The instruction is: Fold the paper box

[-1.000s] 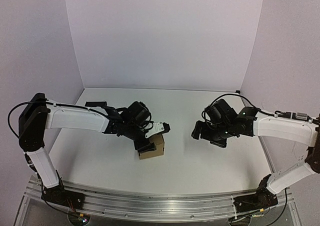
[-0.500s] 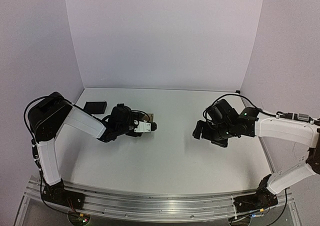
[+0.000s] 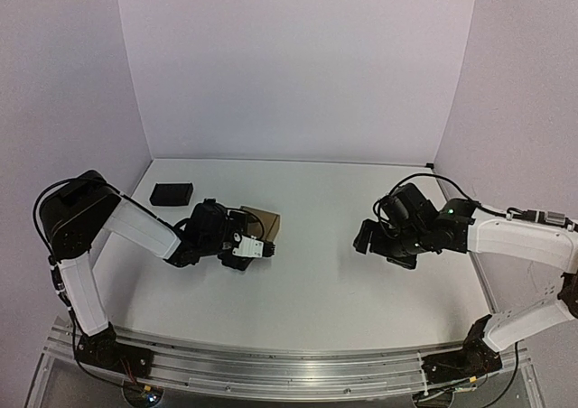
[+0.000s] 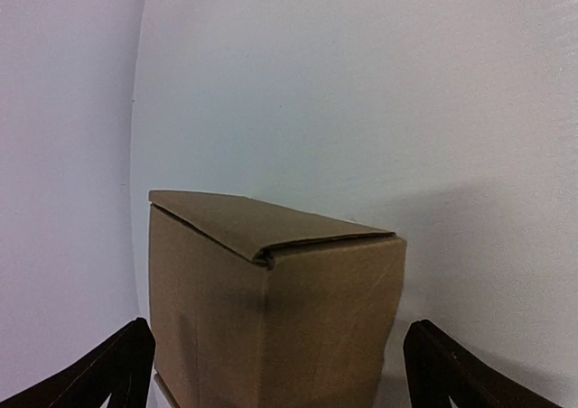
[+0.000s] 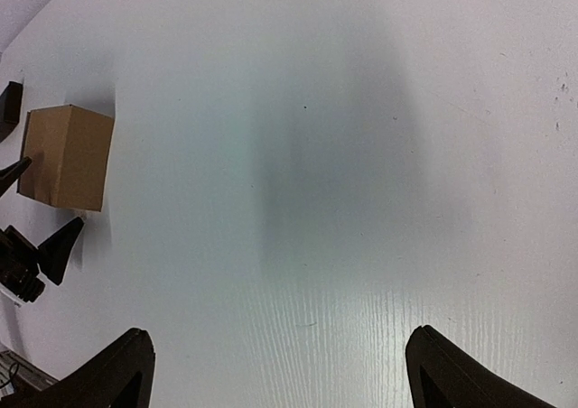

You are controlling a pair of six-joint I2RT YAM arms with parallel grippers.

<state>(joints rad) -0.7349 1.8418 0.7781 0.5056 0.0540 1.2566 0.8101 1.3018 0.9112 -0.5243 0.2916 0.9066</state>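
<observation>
Top: left gripper (image 3: 253,250) is low over the table (image 3: 316,282), jaws apart. The box (image 3: 264,218) stands just ahead of its tips as a closed brown cuboid. Black block (image 3: 172,193) is off behind the gripper on its left, well apart. Right gripper (image 3: 364,237) hangs far off to the side, facing the box, jaws apart, nothing in them.

Left wrist: box sits dead centre between the left fingers (image 4: 122,363), right at the tips. Each side is close to a pad, but I read it as unclamped. Lid flap (image 4: 271,227) is down over the top. Its front edge sits a touch proud at the near corner.

Right wrist: right fingers (image 5: 117,372) are wide, with only bare table between them. The box is well ahead and to the left, and the left gripper's tips bracket its near side.

Step, as I judge it: the fold looks done and this is the let-go. Next move: back the left gripper straight off along its own axis, jaws kept wide so no pad drags the box. If the flap needs seating, press it from above first. Right arm only needs to stay clear.
</observation>
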